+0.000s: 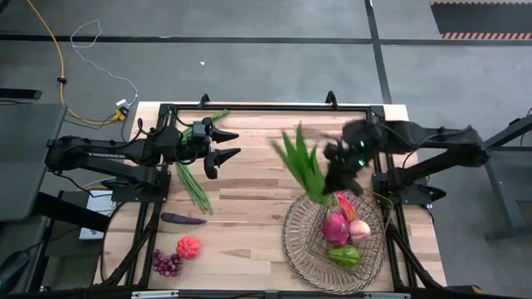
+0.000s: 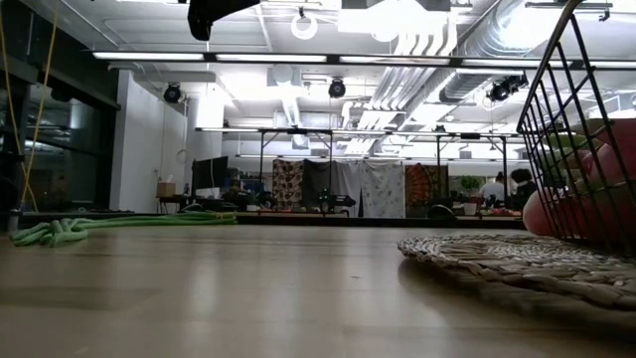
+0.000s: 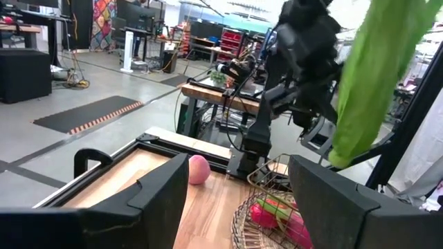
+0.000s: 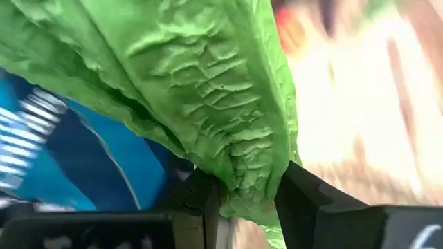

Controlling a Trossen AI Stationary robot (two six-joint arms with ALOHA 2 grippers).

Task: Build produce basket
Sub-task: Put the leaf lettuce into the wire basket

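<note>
Two fingers of the right gripper (image 4: 246,200) are pinching the base of a leafy green vegetable (image 1: 301,164), and its leaves are fanning out away from the fingers. This gripper is hanging just beside the far rim of the basket (image 1: 293,237), where a dragon fruit (image 1: 335,226), a peach (image 1: 360,231) and a green pepper (image 1: 344,255) are already lying. The left gripper (image 1: 223,144) is waiting with its fingers spread and holding nothing, near the green bean bunch (image 1: 193,184).

light wood table (image 1: 249,208), basket (image 1: 301,246) at 4 o'clock, green beans (image 1: 193,187) at 9, eggplant (image 1: 183,219), pumpkin (image 1: 189,247), grapes (image 1: 167,263) toward 7-8
</note>
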